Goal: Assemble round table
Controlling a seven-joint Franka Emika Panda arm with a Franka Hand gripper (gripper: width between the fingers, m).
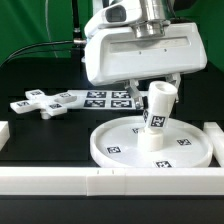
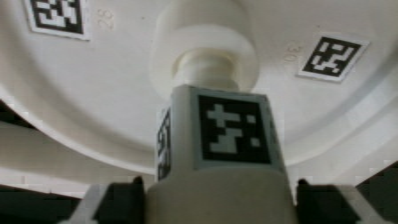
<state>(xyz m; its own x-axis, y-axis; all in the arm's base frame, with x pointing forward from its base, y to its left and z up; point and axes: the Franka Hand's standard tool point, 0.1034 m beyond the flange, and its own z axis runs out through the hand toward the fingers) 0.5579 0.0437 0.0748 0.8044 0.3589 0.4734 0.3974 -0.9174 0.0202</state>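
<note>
While your gripper (image 2: 214, 200) clamped the short cylindrical post (image 1: 157, 118), that post leaned with its lower end at the middle of the round disc (image 1: 110, 152); the cross-shaped piece (image 1: 45, 103) lay apart, toward the exterior view's left.

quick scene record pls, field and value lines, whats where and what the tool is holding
tool: shut on the post, above the disc
post: tilted, lower end at the disc's middle; whether it is seated is unclear
disc: flat on the table, tags facing up
cross piece: loose on the table, to the exterior view's left of the disc, not held
marker board: between the cross piece and the tool in the exterior view
rails: white, along the near edge
</note>
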